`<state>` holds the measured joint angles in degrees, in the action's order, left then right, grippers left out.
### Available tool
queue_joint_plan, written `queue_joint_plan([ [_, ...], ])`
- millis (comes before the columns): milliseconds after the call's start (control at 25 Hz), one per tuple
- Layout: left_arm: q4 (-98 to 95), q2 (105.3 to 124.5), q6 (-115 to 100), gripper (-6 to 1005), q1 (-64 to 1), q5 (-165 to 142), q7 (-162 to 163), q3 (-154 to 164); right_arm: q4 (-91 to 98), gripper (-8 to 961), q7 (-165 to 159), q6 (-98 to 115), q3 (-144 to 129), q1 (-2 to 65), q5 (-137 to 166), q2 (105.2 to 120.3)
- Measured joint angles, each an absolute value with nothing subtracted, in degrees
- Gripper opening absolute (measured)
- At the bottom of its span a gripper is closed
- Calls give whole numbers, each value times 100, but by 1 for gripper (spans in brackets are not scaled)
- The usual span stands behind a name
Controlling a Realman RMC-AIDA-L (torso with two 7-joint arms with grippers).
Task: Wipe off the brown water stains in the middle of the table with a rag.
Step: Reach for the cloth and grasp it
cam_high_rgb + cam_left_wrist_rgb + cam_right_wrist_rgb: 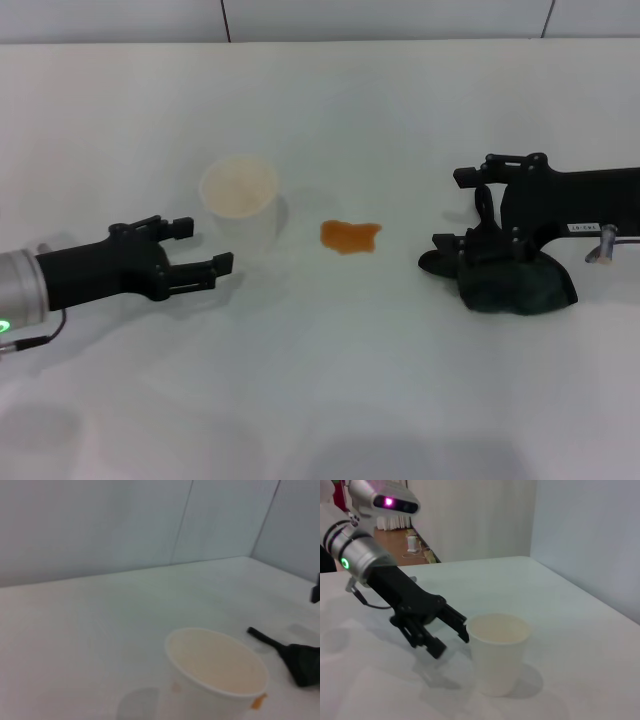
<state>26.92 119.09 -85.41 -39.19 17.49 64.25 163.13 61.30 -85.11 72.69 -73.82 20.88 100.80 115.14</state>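
The brown water stain (350, 236) is a small orange-brown blotch in the middle of the white table (330, 390). A sliver of the stain shows past the cup in the left wrist view (258, 701). The dark green-black rag (520, 284) lies crumpled on the table to the right of the stain. It also shows in the left wrist view (301, 663). My right gripper (452, 210) is open, its fingers spread wide over the rag's left end, with the lower finger above the cloth. My left gripper (208, 247) is open and empty, low over the table beside the cup; it also shows in the right wrist view (452, 644).
A white paper cup (240, 200) stands upright just left of the stain, between it and my left gripper. It also shows in the left wrist view (215, 675) and the right wrist view (497, 652). A grey wall runs along the table's far edge.
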Motion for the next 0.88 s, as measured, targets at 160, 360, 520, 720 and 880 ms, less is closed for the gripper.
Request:
queue_joint_plan([
  [160,3653,11906,-9662,875,-3977,1631,7226,16313,6140,870,-8513,7268,-7382,2099,10081,11514],
  [360,4573,11861,-10709,873,-4095,1506,7819,16315,6144,870,-8521,7262,-7383,2101,10081,11514],
  [520,5166,11779,-11300,867,-4394,1130,8263,16318,6125,870,-8524,7248,-7383,2100,10081,11514],
  [720,5387,11662,-11320,861,-5116,138,8435,16327,6097,870,-8528,7200,-7383,2100,10081,11514],
  [880,5461,11556,-11287,861,-5615,-98,8388,16329,6095,870,-8534,7197,-7400,2101,10060,11519],
])
